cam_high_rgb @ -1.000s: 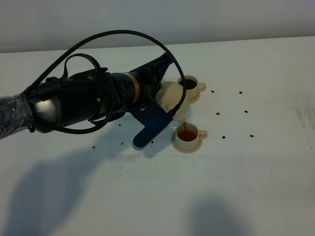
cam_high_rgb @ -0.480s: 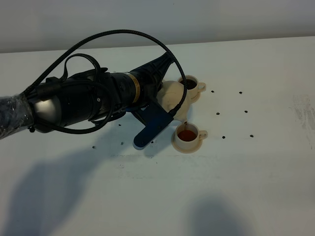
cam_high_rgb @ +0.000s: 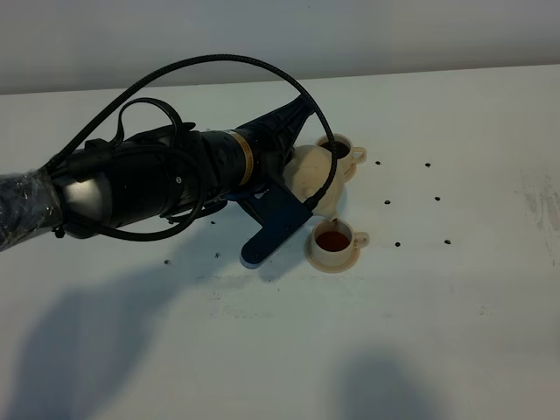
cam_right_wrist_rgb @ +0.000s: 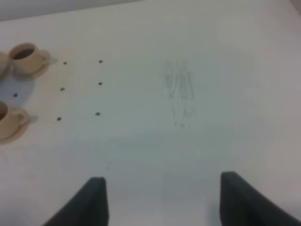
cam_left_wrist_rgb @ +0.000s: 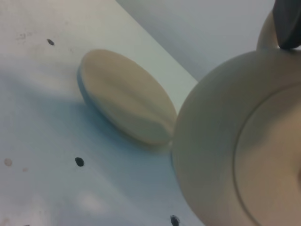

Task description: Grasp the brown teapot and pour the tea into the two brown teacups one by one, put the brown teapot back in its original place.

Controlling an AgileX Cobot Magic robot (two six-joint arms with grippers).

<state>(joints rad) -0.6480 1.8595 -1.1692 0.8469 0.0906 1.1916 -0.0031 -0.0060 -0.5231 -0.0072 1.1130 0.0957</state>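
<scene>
My left gripper [cam_high_rgb: 290, 182] is shut on the handle of the brown teapot [cam_high_rgb: 311, 173] and holds it tilted above the table, its spout by the far teacup [cam_high_rgb: 344, 154]. The near teacup [cam_high_rgb: 334, 242] on its saucer holds reddish tea. In the left wrist view the teapot [cam_left_wrist_rgb: 235, 155] fills the right side, and the wide flat saucer [cam_left_wrist_rgb: 124, 96] lies bare on the table beside it. That saucer is hidden by the arm in the high view. My right gripper [cam_right_wrist_rgb: 164, 200] is open and empty over bare table, with both teacups [cam_right_wrist_rgb: 26, 55] [cam_right_wrist_rgb: 7, 117] far off to its side.
The white table [cam_high_rgb: 455, 289] has small dark dots around the cups and a faint scuff mark [cam_right_wrist_rgb: 181, 94]. The thick left arm and its looping cable [cam_high_rgb: 175, 74] span the left half of the high view. A pale wall stands behind the table.
The left arm and the teapot have shifted slightly to the right, toward the far teacup. The cups and the right gripper have not moved.
</scene>
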